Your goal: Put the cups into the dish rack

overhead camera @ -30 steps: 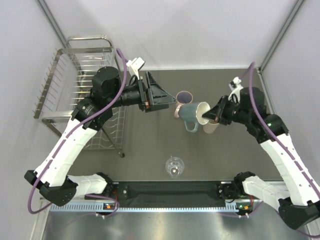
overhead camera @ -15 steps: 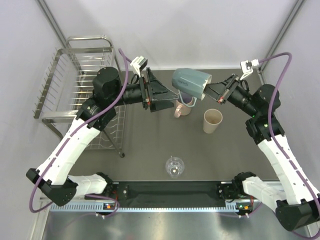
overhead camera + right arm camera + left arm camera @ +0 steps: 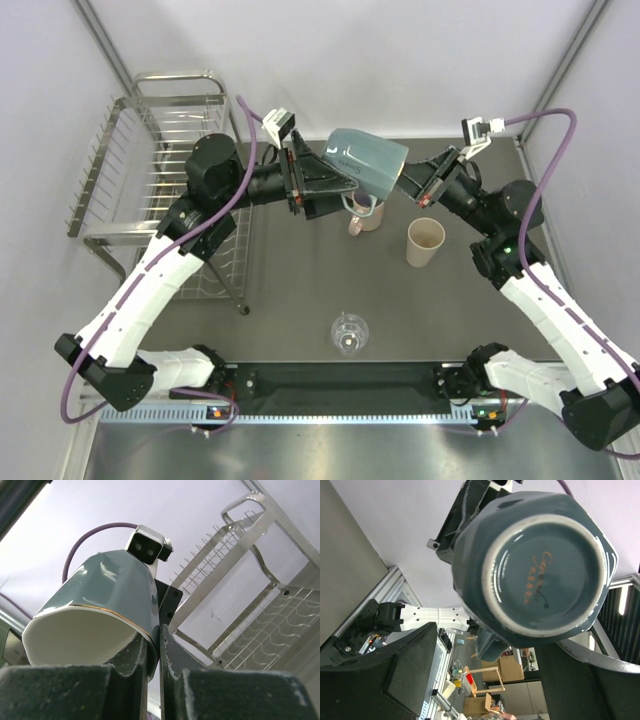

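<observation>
One teal mug hangs sideways, base toward spread left hand, rim pinched by right hand.

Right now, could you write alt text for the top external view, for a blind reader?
The right pincer holds a teal ceramic mug sideways in the air by its rim, its base facing the open left pincer. On the dark table stand a pink mug, a beige tumbler and a clear glass; the silver wire dish rack is at left.

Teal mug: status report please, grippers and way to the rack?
Right gripper shut on teal mug rim, mug aloft. Left gripper open, facing its base, between mug and rack.
</observation>
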Robot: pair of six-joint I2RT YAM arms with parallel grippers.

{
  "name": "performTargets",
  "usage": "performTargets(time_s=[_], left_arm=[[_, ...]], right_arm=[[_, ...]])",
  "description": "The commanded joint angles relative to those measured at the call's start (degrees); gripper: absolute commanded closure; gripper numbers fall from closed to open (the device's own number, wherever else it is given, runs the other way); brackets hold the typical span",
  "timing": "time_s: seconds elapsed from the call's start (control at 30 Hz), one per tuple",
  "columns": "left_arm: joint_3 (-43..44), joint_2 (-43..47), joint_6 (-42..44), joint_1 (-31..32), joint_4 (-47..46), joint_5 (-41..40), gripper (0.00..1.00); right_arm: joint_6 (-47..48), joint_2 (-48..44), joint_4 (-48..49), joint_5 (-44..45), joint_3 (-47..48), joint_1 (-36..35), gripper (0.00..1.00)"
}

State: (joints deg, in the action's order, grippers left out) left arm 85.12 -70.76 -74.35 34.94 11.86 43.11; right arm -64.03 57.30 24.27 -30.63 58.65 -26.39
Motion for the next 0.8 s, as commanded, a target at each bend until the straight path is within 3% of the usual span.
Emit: performTargets(time_s=[0.0,0.17,0.37,0.53,0.67,0.77], left_arm=[[-0.31,-0.08,-1.59,-0.22,-5.09,-0.05,0.19],[-0.48,0.18,-2.21,-0.31,-5.26,-0.31,0.29],[-1.80,0.36,-3.08,-0.22,-5.79,-0.66,0.55],[-1.45,-0.25,-3.70,-0.22,-6.67,-0.05,1.00],[3.19,-0.95,2.61,-0.40,3.23,-3.28,1.00],[16.86,-4.02,16.19,-1.45,20.27,-7.15,1.00]], right_arm=[[0.31,-0.17,11.49,5.40,0.41,-2.43,1.00],[0.40,0.09,12.29,7.43,-0.47,-3.49,1.00],[1.10,-0.17,12.73,11.73,-2.14,-6.47,1.00],[2.15,0.53,12.21,15.16,-2.14,-8.67,1.00],[3.55,0.71,4.50,14.90,-0.39,-8.68,0.99],[6.80,-0.43,-7.15,16.21,1.20,-8.68,0.66]])
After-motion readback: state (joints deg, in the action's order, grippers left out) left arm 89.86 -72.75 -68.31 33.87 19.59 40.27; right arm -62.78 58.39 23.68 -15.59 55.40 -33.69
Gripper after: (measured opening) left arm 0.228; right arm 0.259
